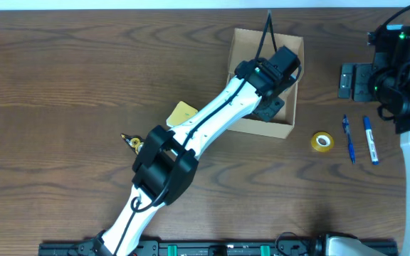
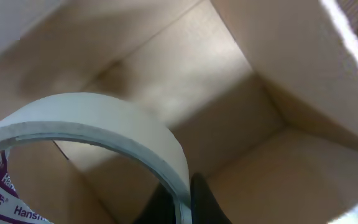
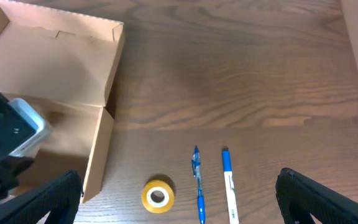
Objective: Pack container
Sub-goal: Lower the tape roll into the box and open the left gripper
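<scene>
left wrist: my left fingers, clenched on the tape roll inside the container, should lower it flat.

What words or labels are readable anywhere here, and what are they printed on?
"Hansman", purple, repeated on the core of the white tape roll held by the left gripper; partly cut off.
Blue pen and white pen: print too small to read.
Container, yellow tape roll: no text visible.

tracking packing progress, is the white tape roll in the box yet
In, but not released: left wrist view shows the white tape roll inside the container, pinched by the left gripper.
</scene>
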Controlling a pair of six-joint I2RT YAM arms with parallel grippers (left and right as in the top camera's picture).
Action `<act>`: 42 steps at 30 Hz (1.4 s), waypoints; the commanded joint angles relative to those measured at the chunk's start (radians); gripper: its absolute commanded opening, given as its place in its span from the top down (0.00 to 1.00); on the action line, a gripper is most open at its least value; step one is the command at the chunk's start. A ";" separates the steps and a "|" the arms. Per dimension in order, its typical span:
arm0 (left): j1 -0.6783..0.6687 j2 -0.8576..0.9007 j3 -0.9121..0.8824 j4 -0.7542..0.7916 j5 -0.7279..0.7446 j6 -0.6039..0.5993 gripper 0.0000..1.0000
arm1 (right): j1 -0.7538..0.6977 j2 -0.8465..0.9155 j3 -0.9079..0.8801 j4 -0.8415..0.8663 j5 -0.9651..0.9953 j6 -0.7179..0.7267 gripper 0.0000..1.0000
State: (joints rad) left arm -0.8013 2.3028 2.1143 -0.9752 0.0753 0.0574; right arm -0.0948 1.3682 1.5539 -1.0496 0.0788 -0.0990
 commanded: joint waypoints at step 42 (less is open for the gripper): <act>0.062 0.032 0.014 0.029 0.029 0.018 0.70 | 0.005 0.005 0.021 -0.002 -0.005 -0.003 0.04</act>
State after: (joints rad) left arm -0.7414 2.3161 2.1147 -0.9428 0.0994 0.0719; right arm -0.0948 1.3682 1.5543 -1.0508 0.0788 -0.0990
